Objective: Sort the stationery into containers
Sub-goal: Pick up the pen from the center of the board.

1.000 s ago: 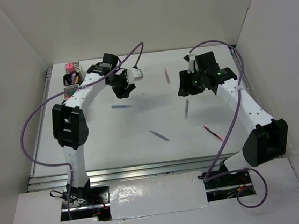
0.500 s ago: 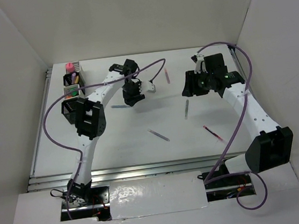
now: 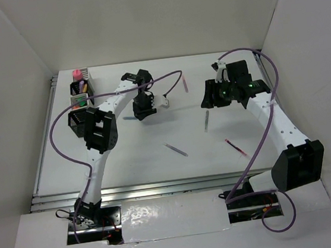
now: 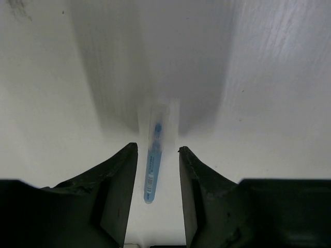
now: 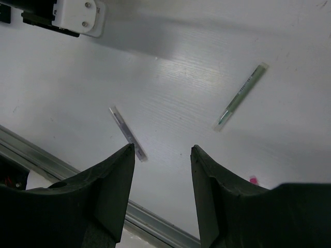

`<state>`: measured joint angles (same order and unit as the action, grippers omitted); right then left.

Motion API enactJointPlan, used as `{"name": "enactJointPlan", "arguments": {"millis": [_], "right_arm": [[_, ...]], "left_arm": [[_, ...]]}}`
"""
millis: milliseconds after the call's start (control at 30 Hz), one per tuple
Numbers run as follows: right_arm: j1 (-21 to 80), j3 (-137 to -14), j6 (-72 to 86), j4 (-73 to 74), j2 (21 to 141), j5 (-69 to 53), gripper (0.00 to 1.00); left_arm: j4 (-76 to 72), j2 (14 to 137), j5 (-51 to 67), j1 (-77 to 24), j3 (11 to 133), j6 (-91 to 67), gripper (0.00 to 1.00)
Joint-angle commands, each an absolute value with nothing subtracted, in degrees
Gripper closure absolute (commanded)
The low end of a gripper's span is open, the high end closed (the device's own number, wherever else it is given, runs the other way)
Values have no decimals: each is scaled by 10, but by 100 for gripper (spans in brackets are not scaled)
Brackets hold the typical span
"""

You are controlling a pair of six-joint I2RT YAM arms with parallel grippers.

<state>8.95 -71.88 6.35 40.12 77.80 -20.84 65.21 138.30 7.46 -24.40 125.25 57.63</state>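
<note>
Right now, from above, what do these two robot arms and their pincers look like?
Both the left arm and right arm are slim white tubes linked by chunky black joints. A thin purple cable loops along each. The left gripper and right gripper each end in two black, wedge-shaped fingers.

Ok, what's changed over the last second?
The left arm came down. Its jaws now straddle the blue pen with gaps on both sides, so nothing is gripped yet. The right arm shifted only slightly, jaws open and empty. The blue pen, the other pens and the containers stayed put.
</note>
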Motion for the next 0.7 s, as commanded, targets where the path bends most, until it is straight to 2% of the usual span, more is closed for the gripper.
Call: {"name": "enactJointPlan", "arguments": {"millis": [0, 300, 500, 600, 667], "right_arm": [[84, -716, 64, 381, 759, -217, 45], [80, -714, 65, 380, 760, -221, 45], [79, -710, 65, 381, 751, -220, 46], [78, -707, 65, 380, 747, -219, 46], [76, -707, 65, 379, 745, -218, 46]], "left_arm": [[657, 1406, 68, -243, 1253, 594, 51], [632, 1413, 45, -257, 1225, 585, 63], [621, 1410, 45, -268, 1198, 578, 82], [577, 1364, 80, -267, 1156, 556, 94], [541, 1308, 99, -267, 1120, 530, 99]]}}
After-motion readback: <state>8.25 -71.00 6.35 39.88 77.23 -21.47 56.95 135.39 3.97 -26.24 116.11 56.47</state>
